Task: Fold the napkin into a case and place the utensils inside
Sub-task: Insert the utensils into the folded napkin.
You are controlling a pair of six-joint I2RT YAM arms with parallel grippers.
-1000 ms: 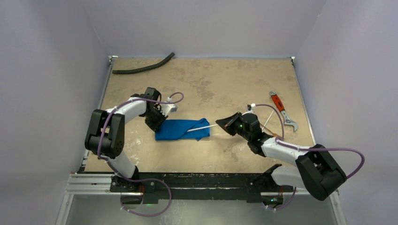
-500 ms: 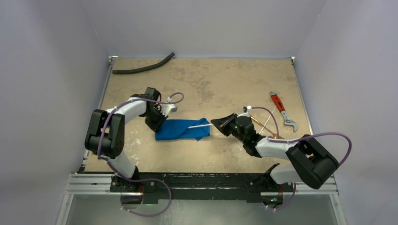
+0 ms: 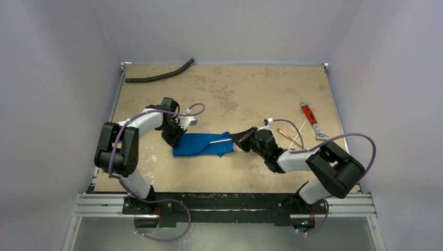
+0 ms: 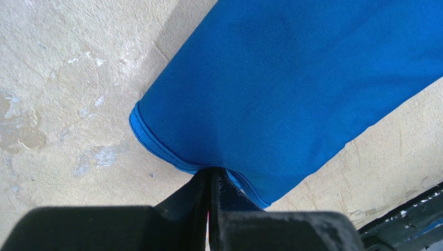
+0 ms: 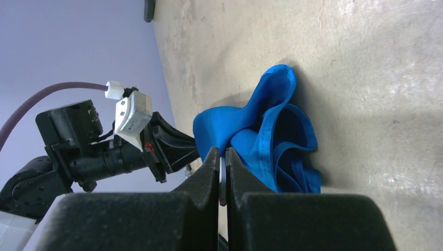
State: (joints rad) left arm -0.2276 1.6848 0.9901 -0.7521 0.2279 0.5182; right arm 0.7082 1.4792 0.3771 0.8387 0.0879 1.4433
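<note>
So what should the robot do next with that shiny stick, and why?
Probably slide the utensil a little farther left into the open end of the napkin. The right gripper is shut on it, right at that opening, and the left gripper pinches the far end, which should hold the cloth steady.

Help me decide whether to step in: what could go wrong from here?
1. The utensil in the right gripper could catch the rumpled folds at the open end of the napkin and shove the cloth rather than slide in.
2. The left gripper pinches only the hem at the other end; a slip would let it bunch up.
</note>
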